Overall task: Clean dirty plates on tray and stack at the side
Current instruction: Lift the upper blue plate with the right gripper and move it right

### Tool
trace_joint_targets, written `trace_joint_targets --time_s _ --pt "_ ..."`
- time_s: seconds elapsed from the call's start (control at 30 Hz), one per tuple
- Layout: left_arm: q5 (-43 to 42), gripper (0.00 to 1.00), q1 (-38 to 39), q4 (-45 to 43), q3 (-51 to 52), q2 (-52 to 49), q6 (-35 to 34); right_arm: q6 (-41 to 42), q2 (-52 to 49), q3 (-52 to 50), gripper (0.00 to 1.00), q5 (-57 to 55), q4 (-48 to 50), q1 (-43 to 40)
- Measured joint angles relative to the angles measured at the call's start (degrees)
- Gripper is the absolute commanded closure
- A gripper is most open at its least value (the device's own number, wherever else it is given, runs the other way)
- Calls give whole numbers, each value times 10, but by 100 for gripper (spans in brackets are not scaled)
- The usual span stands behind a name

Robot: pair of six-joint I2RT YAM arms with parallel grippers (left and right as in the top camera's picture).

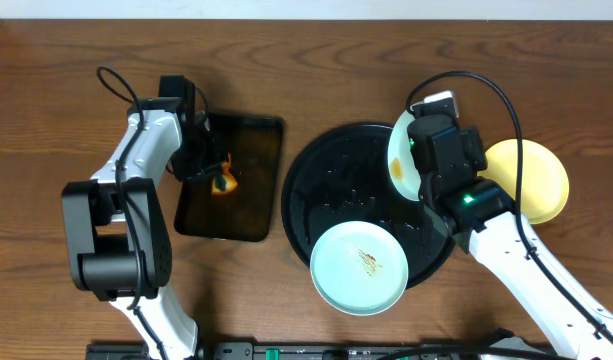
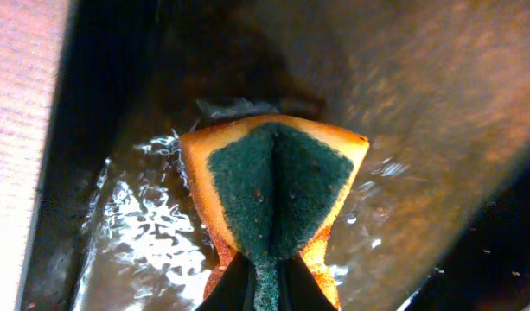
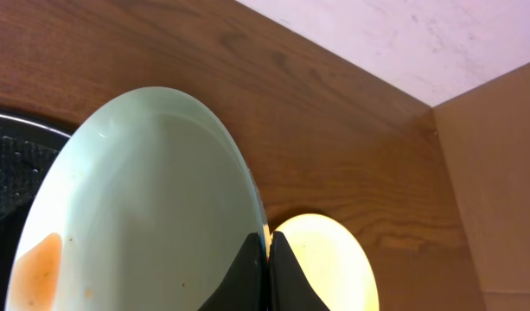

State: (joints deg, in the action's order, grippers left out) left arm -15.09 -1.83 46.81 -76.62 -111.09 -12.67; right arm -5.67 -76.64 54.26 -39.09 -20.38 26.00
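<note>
On black tray (image 1: pixel 324 182), flat mint plate (image 1: pixel 359 267), overhead view only

Overhead view: bright, even and sharp. Soft short shadows fall on the worktop (image 1: pixel 306 60), with small glints on the glossy black tray (image 1: pixel 316 180). Left wrist view: dim. The sponge (image 2: pixel 277 194) is fairly sharp, white glare sits on the wet dark tray (image 2: pixel 126 216) at 8 o'clock, there is smeary blur toward 2 o'clock, and a blown-out strip at 9 o'clock. Right wrist view: the mint plate (image 3: pixel 143 199) is close and soft, the yellow plate (image 3: pixel 325 259) glows at 5 o'clock, and the wall (image 3: pixel 377 34) is washed out at 1 o'clock.
</note>
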Motion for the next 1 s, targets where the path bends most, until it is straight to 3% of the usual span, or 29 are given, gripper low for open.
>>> trace_joint_targets --time_s 0.27,0.43,0.57,0.63,0.83,0.9,1.0 --pt "101 92 54 16 0 0 -37 -67 0 0 99 -2 6 2" --pt "106 93 79 5 0 0 -8 -103 0 0 99 -1 8 12" --pt "141 92 90 7 0 0 -28 -122 0 0 99 -5 12 28" --pt "131 93 90 -1 0 0 -18 -121 0 0 99 -10 21 30" --pt "-5 93 89 -17 0 0 105 -116 0 0 99 -4 24 37" --pt "7 93 91 -22 0 0 97 -101 0 0 99 -17 24 38" --pt "83 93 91 -6 0 0 27 -69 0 0 99 -44 26 37"
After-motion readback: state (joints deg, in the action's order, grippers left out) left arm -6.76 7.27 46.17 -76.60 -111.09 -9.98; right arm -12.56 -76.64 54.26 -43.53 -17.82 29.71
